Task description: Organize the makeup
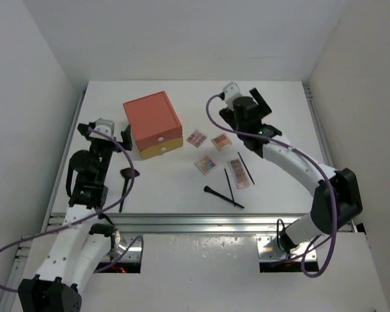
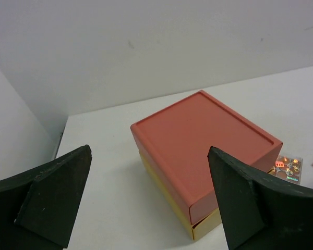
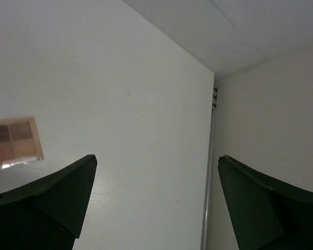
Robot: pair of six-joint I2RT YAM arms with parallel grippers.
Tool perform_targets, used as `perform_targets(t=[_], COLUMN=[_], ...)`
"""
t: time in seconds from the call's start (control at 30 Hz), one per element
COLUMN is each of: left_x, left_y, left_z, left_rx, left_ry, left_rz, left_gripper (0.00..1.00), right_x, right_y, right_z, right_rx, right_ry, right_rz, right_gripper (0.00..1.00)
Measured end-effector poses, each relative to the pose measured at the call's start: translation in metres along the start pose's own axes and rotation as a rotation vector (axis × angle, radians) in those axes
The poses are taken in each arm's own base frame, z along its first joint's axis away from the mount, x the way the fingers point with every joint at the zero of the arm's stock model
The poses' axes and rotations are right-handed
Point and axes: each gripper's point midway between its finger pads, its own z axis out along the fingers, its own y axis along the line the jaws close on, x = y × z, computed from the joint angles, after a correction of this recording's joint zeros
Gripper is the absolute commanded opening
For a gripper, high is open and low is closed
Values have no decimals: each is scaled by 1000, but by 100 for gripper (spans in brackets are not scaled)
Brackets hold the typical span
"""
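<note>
Three square eyeshadow palettes (image 1: 196,138), (image 1: 221,141), (image 1: 205,164) and a longer palette (image 1: 239,173) lie flat mid-table, right of the drawer box. Thin black pencils (image 1: 229,185), (image 1: 246,168) and a black brush (image 1: 222,197) lie beside them. Another black brush (image 1: 125,182) lies at the left, near my left arm. My left gripper (image 1: 105,133) is open and empty, left of the box; its wrist view (image 2: 148,151) shows one colourful palette (image 2: 288,166). My right gripper (image 1: 247,104) is open and empty above the back right of the table; its wrist view (image 3: 157,158) shows a brown palette (image 3: 13,143).
The orange-and-yellow drawer box (image 1: 153,123) stands at the back left, its drawers shut; it fills the middle of the left wrist view (image 2: 203,135). White walls enclose the table (image 1: 279,91) on three sides. The table's right edge strip (image 3: 208,172) runs close to the right gripper.
</note>
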Motion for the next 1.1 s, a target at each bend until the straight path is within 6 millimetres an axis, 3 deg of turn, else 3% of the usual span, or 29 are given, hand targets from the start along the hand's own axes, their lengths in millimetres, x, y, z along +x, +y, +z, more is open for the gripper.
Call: perform_targets(t=[0.03, 0.07, 0.13, 0.2, 0.27, 0.33, 0.47, 0.6, 0.67, 0.8, 0.97, 1.1], left_x=[-4, -5, -9, -12, 6, 36, 87, 96, 96, 108, 140, 143], left_y=[-1, -2, -2, -2, -2, -1, -9, -25, -31, -39, -47, -45], left_z=[8, 18, 49, 86, 114, 125, 123, 123, 124, 119, 101, 101], left_rx=[14, 25, 48, 84, 131, 161, 190, 221, 228, 237, 238, 223], left_ry=[19, 58, 132, 205, 284, 365, 505, 522, 516, 522, 590, 584], left_rz=[0, -2, -9, -26, -51, -75, -96, -88, -83, -70, -63, -57], left_gripper=[100, 100, 100, 93, 91, 91, 91, 91, 91, 89, 89, 88], right_x=[-13, -32, -68, -102, -125, -136, -135, -113, -97, -91, -119, -133], right_y=[2, 7, 23, 44, 73, 106, 179, 263, 294, 317, 324, 328], right_z=[2, 2, 3, -1, -12, -26, -32, -36, -43, -48, -46, -41], right_rx=[-12, -51, -147, -272, -418, -555, -709, -821, -861, -893, -892, -882], right_ry=[3, 6, -10, -57, -110, -137, -84, 30, 78, 95, 12, -39], right_rz=[-21, -51, -36, 61, 185, 302, 430, 509, 538, 555, 577, 585], right_gripper=[96, 87, 75, 66, 63, 63, 60, 55, 53, 52, 52, 52])
